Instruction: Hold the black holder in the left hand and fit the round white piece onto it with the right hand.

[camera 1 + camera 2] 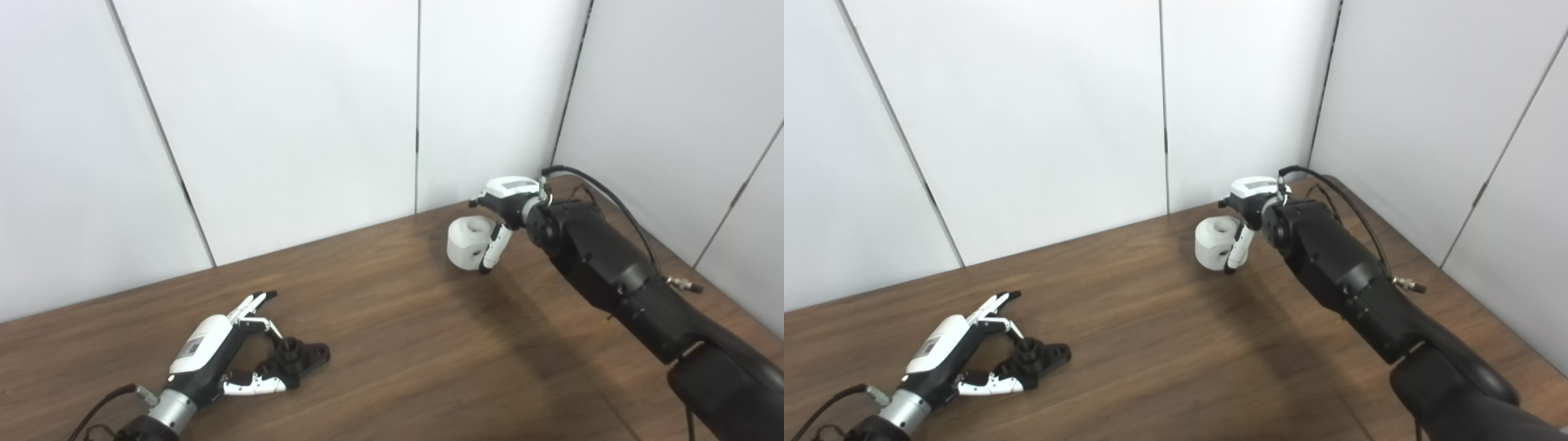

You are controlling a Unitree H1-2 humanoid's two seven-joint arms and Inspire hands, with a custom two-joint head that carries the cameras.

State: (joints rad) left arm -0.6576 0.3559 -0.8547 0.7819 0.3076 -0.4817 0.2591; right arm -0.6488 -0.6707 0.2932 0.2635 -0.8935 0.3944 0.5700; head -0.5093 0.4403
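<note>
The round white piece (468, 242) is between the right hand's open fingers, standing on the table (392, 343) near the far corner. The black holder (301, 355) lies at the near left, cradled by the left hand (228, 355), whose fingers are only loosely curled around it. If the holder is not firmly gripped, it may be pushed aside during fitting.

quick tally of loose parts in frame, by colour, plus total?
Black: 1, the black holder lying on the table, between the left hand's spread fingers.
White: 1, the round white piece between the right hand's open fingers, on the tabletop.
Total: 2
</note>
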